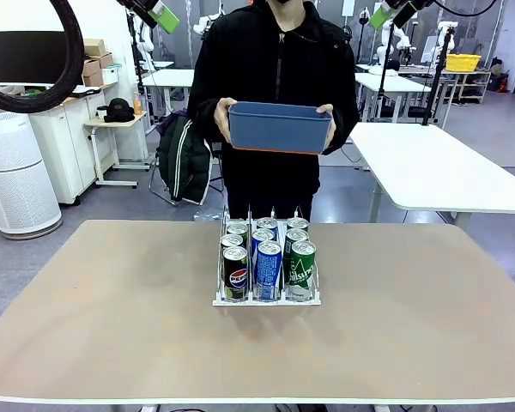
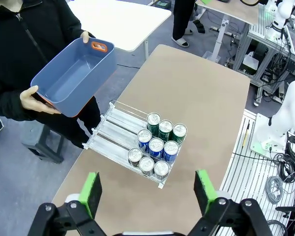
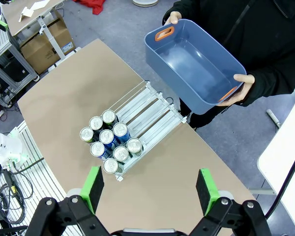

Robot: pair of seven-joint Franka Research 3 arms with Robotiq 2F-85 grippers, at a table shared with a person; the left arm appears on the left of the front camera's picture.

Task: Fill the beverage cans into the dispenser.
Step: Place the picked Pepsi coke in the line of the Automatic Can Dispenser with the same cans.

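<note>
The left pincer (image 2: pixel 147 189) is hanging high over the tabletop (image 1: pixel 112 300), spread wide and carrying nothing. At the middle, the dispenser (image 1: pixel 266 299) is sitting with nine beverage cans (image 1: pixel 267 268) filling its front. The right pincer (image 3: pixel 150 189) is likewise gaping, holding nothing.

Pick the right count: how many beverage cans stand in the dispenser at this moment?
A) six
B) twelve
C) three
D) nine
D: in the left wrist view the dispenser holds three rows of three beverage cans, all at the end away from the person, who holds the blue bin off the table.
</note>
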